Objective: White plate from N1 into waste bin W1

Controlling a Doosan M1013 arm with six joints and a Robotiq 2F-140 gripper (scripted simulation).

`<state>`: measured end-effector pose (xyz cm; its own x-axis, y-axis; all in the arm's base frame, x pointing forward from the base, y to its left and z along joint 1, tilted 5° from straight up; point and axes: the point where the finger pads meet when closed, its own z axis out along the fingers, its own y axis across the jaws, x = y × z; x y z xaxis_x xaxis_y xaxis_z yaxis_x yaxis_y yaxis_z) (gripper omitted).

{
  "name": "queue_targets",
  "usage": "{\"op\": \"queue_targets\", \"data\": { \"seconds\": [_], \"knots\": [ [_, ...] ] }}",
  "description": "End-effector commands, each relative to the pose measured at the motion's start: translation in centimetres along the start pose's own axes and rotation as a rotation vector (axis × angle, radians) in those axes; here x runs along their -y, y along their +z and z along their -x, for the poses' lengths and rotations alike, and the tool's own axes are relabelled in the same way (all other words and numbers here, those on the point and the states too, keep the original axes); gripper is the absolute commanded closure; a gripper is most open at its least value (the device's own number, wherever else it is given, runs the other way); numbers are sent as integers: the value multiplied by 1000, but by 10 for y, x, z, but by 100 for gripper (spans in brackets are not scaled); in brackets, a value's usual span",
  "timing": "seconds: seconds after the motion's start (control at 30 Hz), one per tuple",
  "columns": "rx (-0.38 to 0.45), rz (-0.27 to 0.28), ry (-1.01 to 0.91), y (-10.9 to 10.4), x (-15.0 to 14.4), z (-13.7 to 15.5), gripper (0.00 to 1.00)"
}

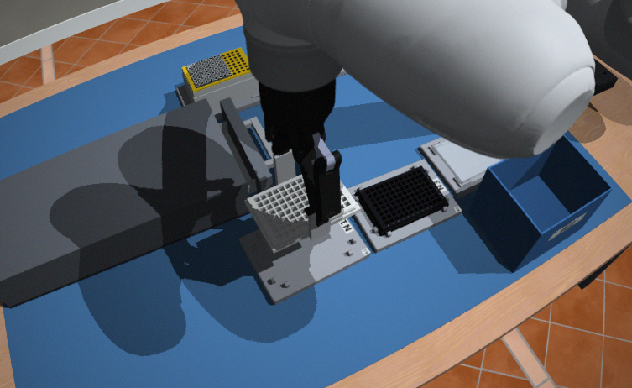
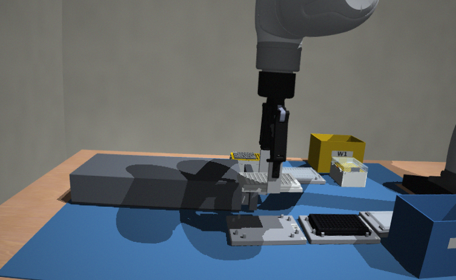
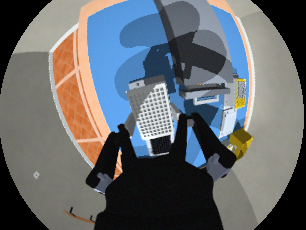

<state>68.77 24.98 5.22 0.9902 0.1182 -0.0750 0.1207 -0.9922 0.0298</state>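
Observation:
My gripper (image 1: 314, 217) is shut on the white well plate (image 1: 286, 209) and holds it level in the air, well above the grey work nest N1 (image 1: 308, 262). In the exterior view the plate (image 2: 269, 180) hangs under the gripper (image 2: 274, 173) above the bare nest (image 2: 264, 230). The wrist view shows the plate (image 3: 156, 110) between my fingers. The yellow bin W1 (image 2: 336, 151) stands upright at the back of the bench, to the right of the gripper; it also shows in the wrist view (image 3: 241, 142).
A black well plate (image 1: 402, 199) sits in the nest beside N1. A blue bin W2 (image 1: 544, 204) stands to the right. A long grey block (image 1: 96, 192) lies on the left. A yellow tip rack (image 1: 216, 70), a clear-lidded tip box (image 2: 348, 170) and another white plate (image 2: 302, 173) stand at the back.

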Motion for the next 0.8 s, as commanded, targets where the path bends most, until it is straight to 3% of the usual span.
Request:
{"op": "queue_targets", "data": {
  "seconds": [0.0,0.77],
  "knots": [
    [0,0,0,-5,0,0,90],
    [0,0,0,-25,0,0,90]
  ]
}}
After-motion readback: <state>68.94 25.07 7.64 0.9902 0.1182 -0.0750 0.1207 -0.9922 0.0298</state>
